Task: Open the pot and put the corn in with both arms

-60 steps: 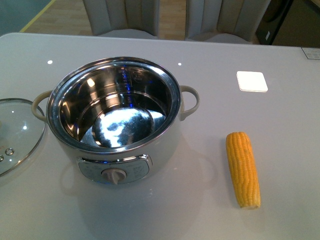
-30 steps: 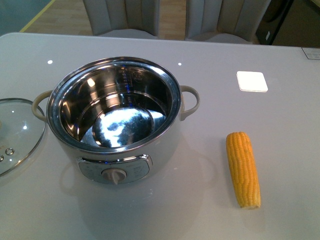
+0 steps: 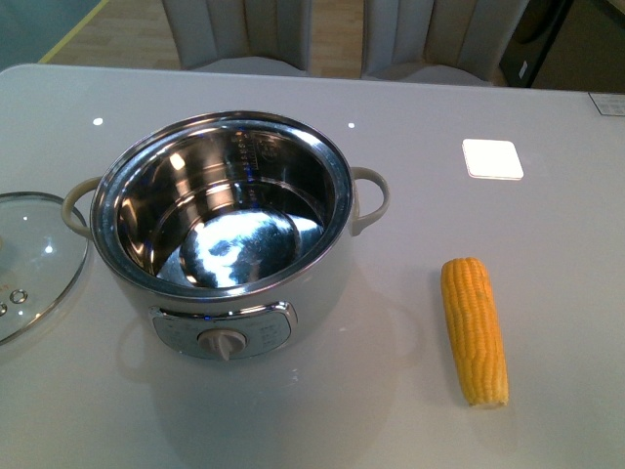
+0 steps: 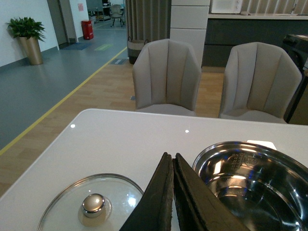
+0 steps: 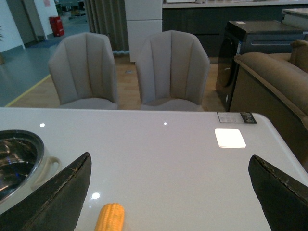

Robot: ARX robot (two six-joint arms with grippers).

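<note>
- My left fingers [image 4: 161, 202] are pressed together and hold nothing. From the wrist camera they sit between the glass lid [image 4: 91, 207] and the pot [image 4: 250, 168].
- My right fingers [image 5: 62, 197] are spread wide and empty.
- The pot stands uncovered on the white surface [image 3: 391, 420], with the lid flat just to its left.
- The corn cob [image 3: 475, 330] lies on the surface to the pot's right, apart from it.

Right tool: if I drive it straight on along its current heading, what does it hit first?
Nothing on the table: the open right tool points nearly level and would pass high over the corn. Beyond that is unclear: the tool might meet the chairs or pass over them too.
</note>
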